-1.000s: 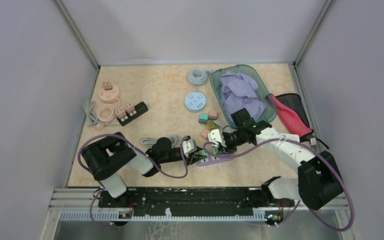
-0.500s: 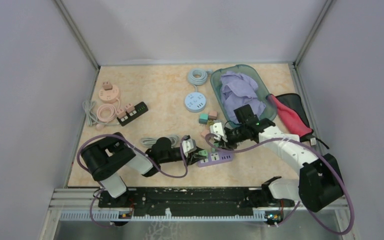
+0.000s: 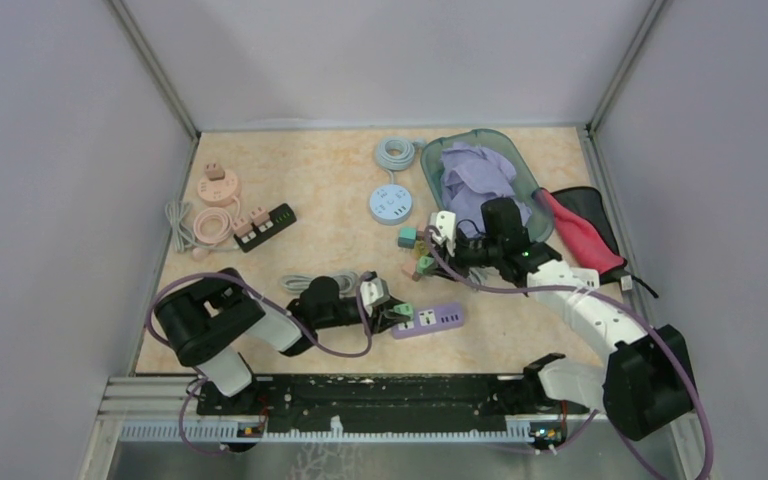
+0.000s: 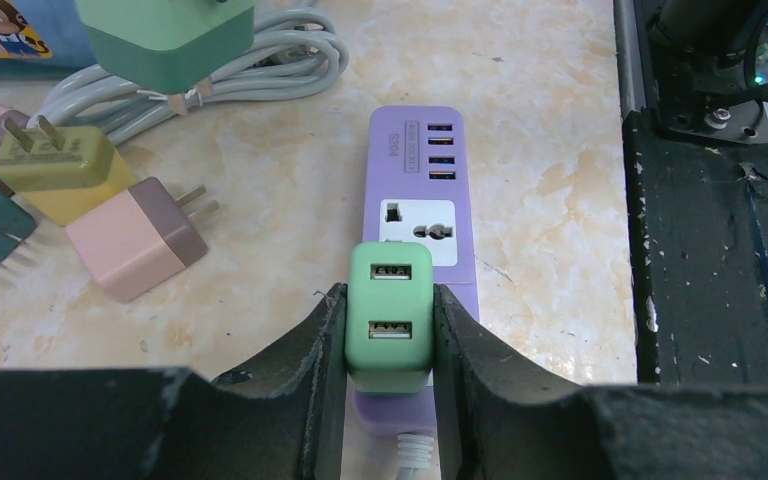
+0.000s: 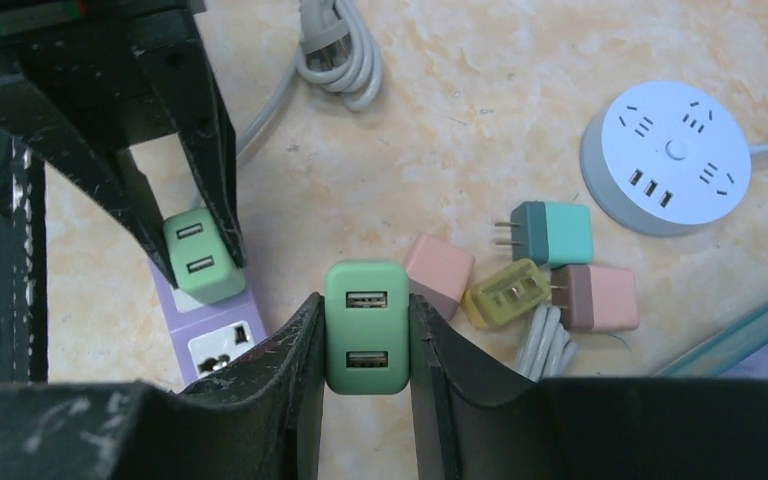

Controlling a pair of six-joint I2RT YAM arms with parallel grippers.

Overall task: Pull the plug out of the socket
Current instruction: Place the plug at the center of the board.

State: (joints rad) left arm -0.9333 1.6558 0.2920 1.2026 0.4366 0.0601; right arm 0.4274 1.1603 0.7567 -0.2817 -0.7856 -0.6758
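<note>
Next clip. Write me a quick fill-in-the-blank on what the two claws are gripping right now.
The left claw is shut on a green plug seated in the ____ power strip.
The right claw holds a second plug, coloured ____, off the strip.
Each held plug's face shows ____ USB ports.
Missing words: purple; green; two.
</note>
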